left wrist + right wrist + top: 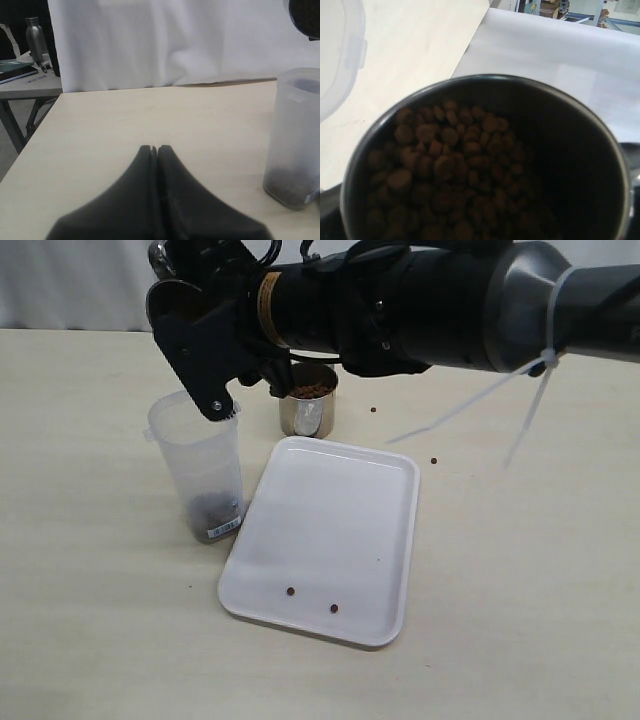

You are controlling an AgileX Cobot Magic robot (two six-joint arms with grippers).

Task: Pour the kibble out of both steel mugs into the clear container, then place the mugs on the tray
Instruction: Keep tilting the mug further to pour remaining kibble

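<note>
My right gripper [203,365] reaches across from the right and is shut on a steel mug [166,300], held tilted just above the rim of the clear container [200,465]. In the right wrist view that mug [600,130] fills the frame and holds much kibble [445,165]; parts of my fingers show at its sides. A thin layer of kibble [210,510] lies at the container's bottom. The second steel mug [308,415], full of kibble, stands on the table behind the white tray [330,530]. My left gripper [156,148] is shut and empty, well above the table beside the container [295,140]; the exterior view does not show it.
Two stray pellets [290,591] lie on the tray's near end, and a few more [434,460] are on the table to the right. White cable ties [530,390] hang from the right arm. A side table with a steel bottle [35,35] stands beyond the table edge.
</note>
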